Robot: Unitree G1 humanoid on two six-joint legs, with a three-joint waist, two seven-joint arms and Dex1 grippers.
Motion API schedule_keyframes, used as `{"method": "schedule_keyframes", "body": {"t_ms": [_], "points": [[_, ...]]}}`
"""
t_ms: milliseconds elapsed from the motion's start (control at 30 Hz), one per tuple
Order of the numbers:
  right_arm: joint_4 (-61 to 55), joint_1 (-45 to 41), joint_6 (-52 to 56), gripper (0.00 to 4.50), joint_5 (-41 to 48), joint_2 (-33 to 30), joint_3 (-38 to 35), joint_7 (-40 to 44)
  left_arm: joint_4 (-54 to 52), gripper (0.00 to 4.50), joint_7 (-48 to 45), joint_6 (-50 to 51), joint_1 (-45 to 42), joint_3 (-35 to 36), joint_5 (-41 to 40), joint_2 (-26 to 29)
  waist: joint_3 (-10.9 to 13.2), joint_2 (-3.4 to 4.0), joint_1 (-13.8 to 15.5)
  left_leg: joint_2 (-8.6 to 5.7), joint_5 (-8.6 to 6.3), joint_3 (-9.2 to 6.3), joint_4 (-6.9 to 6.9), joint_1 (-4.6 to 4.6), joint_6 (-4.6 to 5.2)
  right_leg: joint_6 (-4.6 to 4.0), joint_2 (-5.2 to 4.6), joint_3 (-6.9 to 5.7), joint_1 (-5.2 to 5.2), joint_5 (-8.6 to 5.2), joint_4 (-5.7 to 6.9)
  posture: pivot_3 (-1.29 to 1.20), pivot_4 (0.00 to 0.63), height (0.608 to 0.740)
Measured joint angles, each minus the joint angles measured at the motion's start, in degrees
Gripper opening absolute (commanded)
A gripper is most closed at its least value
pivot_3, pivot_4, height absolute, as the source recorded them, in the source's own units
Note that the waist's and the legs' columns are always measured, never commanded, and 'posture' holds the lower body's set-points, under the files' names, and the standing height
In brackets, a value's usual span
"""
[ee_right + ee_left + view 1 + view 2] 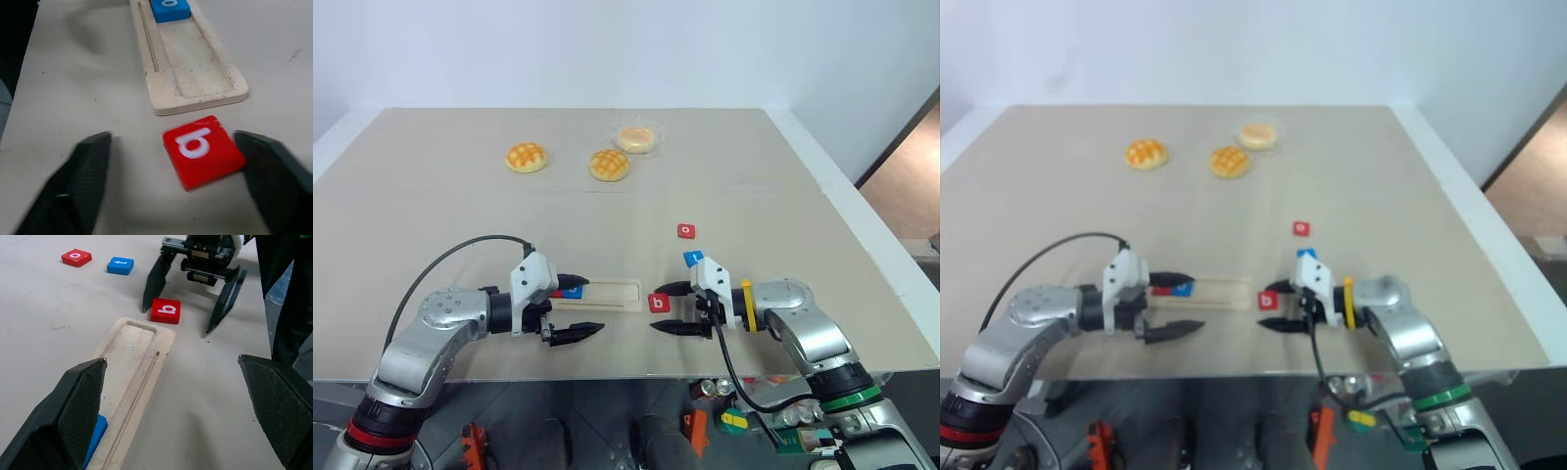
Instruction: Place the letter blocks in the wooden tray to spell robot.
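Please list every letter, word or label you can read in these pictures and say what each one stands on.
"b": red block on the table beside the wooden tray's end.
"o": blue block in the tray.
"o": red block lying on the table.
"t": blue block next to it.
Red block in the tray: letter too small to read.

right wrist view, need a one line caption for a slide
Open right pincer straddles the red b block lying on the table just off the end of the wooden tray, which holds a blue block.
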Motion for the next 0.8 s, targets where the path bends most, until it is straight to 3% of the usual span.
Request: {"method": "schedule_keyframes", "body": {"t_ms": [33, 133, 600, 700, 800], "points": [[-0.4, 0.4, 0.0, 2.07, -0.1, -0.3, -0.3, -0.6, 0.0, 4.5, 0.1, 0.0, 0.0, -0.3, 0.0, 0.0, 0.0, 0.0, 0.0, 0.0, 0.0, 0.0, -0.01, 0.0, 0.0, 0.0, 0.0, 0.0, 0.0, -0.01, 0.0, 0.0, 0.15, 0.74], [-1.1, 1.1, -0.1, 1.24, 0.0, -0.8, -0.3, -1.4, 0.0, 4.5, 0.1, 0.0, 0.0, -0.7, 0.0, 0.3, 0.0, 0.0, 0.0, 0.0, 0.0, 0.0, -0.02, -0.01, 0.0, 0.0, 0.0, 0.0, 0.0, -0.02, 0.0, 0.0, 0.15, 0.74], [-2.5, 1.9, 1.6, 1.2, 0.9, -0.8, -0.8, -4.0, 0.1, 4.5, 2.4, -0.3, 0.3, -0.2, 0.1, 0.3, 0.0, 0.0, 0.0, 0.0, 0.0, 0.0, -0.01, 0.0, 0.0, 0.0, 0.0, 0.01, -0.01, -0.01, 0.0, 0.0, 0.15, 0.74], [-5.2, -7.8, 8.9, 1.2, 3.5, 0.1, -2.3, -5.3, 0.4, 4.5, 7.6, -2.2, 3.2, 7.6, -1.0, -1.3, 0.0, 0.01, -0.5, 0.09, 0.0, 0.12, -0.04, 0.04, 0.0, -0.06, 0.05, 0.08, -0.1, 0.08, 0.0, 0.0, 0.15, 0.74], [-7.7, -13.6, 12.6, 1.2, 4.2, 2.7, -0.7, -6.0, 0.5, 4.5, 8.5, -4.0, 6.5, 10.7, -2.0, -1.6, 0.0, -0.02, -0.4, 0.16, 0.0, 0.06, -0.1, 0.02, 0.0, -0.14, 0.11, 0.02, -0.1, 0.03, 0.0, 0.0, 0.15, 0.74]]}}
